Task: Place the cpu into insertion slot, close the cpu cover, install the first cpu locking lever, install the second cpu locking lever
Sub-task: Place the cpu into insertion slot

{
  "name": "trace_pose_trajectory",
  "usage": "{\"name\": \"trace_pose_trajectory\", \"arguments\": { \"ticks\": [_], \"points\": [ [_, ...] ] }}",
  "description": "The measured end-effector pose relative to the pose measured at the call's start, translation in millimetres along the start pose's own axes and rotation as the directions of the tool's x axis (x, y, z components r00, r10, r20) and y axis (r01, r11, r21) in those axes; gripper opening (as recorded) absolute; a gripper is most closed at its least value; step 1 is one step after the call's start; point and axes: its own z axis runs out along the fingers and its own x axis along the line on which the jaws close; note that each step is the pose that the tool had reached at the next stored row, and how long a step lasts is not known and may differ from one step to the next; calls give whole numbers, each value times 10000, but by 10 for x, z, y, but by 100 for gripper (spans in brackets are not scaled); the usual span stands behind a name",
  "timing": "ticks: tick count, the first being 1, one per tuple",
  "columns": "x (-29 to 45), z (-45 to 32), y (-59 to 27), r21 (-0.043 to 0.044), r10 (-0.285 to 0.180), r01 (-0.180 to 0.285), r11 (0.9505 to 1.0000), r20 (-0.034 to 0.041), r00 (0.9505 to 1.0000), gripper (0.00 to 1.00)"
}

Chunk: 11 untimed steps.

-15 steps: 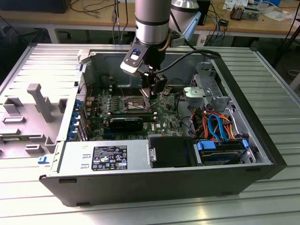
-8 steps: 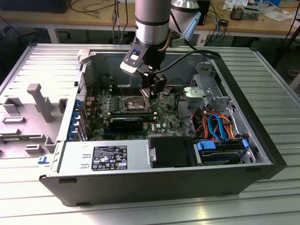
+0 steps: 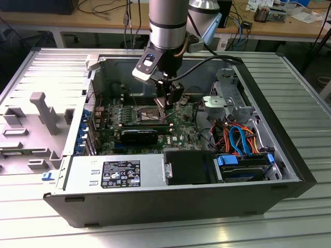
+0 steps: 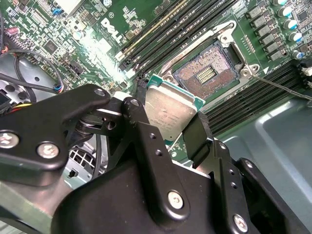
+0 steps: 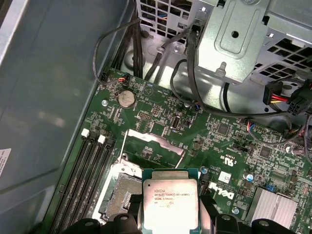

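Observation:
My gripper [image 4: 168,109] is shut on the cpu [image 4: 165,116], a small square chip with a dull metal top and green edge, held by two opposite sides between black fingers [image 4: 196,134]. In the first wrist view the cpu [image 5: 170,199] hangs just above and beside the insertion slot [image 5: 121,192]. The slot [image 4: 207,74] lies open, with its contact field bare. Behind the slot the cpu cover [image 5: 157,140] stands raised. A thin locking lever [image 4: 282,88] sticks out sideways. In the exterior view the gripper [image 3: 166,102] hovers over the slot [image 3: 146,114] inside the computer case.
Long black memory slots [image 4: 165,29] flank the socket on the green motherboard [image 5: 229,146]. A metal drive cage [image 5: 243,39] and loose cables [image 5: 146,53] lie close by. The case wall [image 3: 77,124], power supply [image 3: 116,173] and drive with coloured wires [image 3: 243,155] surround the board.

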Motion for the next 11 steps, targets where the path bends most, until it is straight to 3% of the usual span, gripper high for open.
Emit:
{"name": "trace_pose_trajectory", "arguments": {
  "ticks": [11],
  "points": [
    [0, 10, 0, 8, 339, -339, 9994, 6, 9994, 55]
  ]
}}
